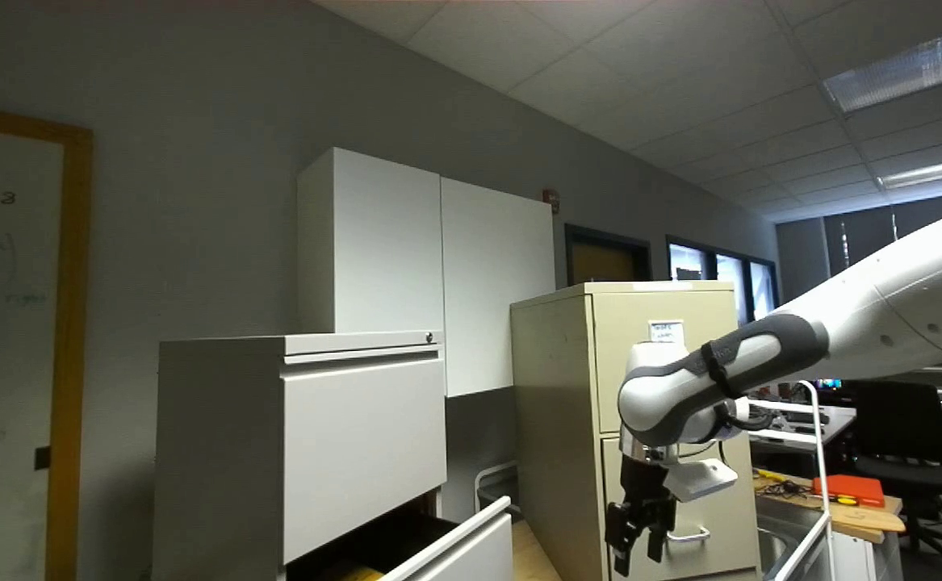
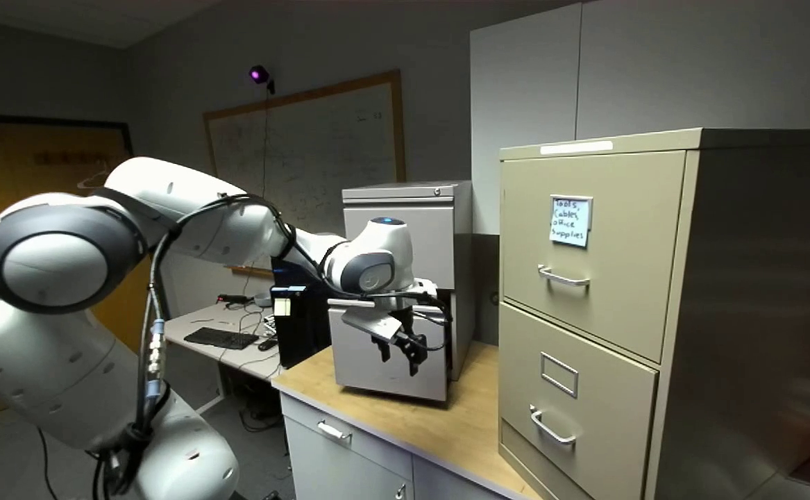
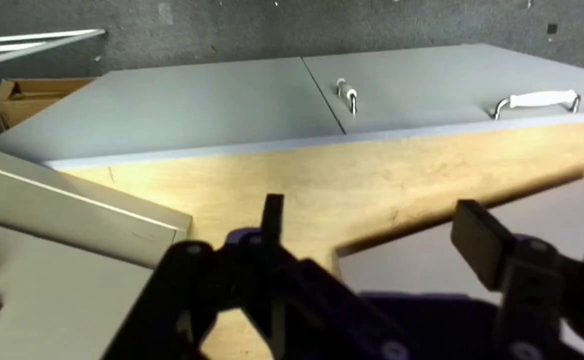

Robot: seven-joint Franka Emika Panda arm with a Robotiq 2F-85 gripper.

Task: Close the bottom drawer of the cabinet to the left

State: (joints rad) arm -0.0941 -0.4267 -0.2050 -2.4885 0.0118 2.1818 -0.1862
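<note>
The light-grey cabinet (image 1: 220, 452) stands on a wooden counter, also seen in an exterior view (image 2: 436, 243). Its bottom drawer (image 1: 475, 553) is pulled out, with a dark gap behind the front and something yellow inside. The drawer's flat front also shows in an exterior view (image 2: 370, 364) and in the wrist view (image 3: 397, 270). The drawer above is shut. My gripper (image 1: 638, 555) points down in front of the drawer front, apart from it, also seen in an exterior view (image 2: 399, 362). In the wrist view its fingers (image 3: 369, 202) are spread, with nothing between them.
A beige filing cabinet (image 2: 592, 243) with metal handles stands beside the gripper, also in an exterior view (image 1: 551, 420). The wooden counter (image 3: 297, 175) lies below. Grey base cupboards (image 2: 346, 458) with handles are under it. White wall cupboards (image 1: 499, 282) hang behind.
</note>
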